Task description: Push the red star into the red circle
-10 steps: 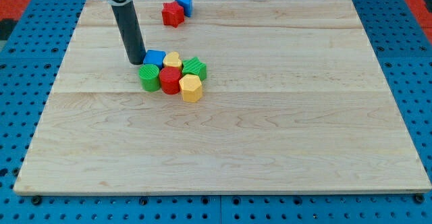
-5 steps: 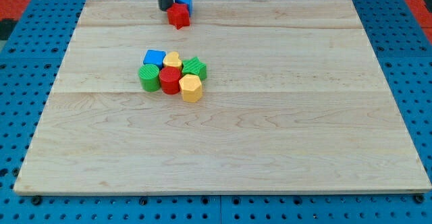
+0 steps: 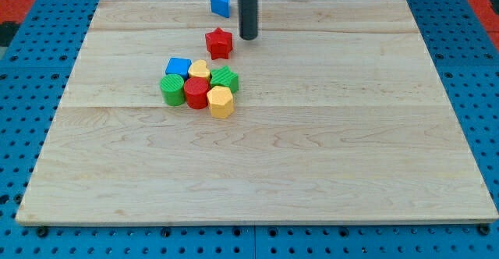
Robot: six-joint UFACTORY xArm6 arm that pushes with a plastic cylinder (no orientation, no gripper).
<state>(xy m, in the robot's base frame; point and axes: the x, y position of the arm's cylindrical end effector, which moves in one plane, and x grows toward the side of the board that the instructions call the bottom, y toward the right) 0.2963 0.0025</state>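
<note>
The red star [image 3: 220, 43] lies on the wooden board, above the cluster of blocks. The red circle [image 3: 196, 92] sits in the middle of that cluster, touching its neighbours. My tip [image 3: 248, 37] is just to the right of the red star and slightly above it, with a small gap between them. The rod rises out of the view's top.
Around the red circle are a blue cube [image 3: 178, 66], a yellow block [image 3: 199, 69], a green block [image 3: 225, 78], a green cylinder [image 3: 172, 89] and a yellow hexagon [image 3: 221, 101]. A blue triangle-like block [image 3: 221, 2] lies near the board's top edge. The board [image 3: 327, 134] rests on a blue pegboard.
The rod moved from the cluster's left up to the top, then right of the red star. The red star slid down and right toward the cluster, away from the blue block.
</note>
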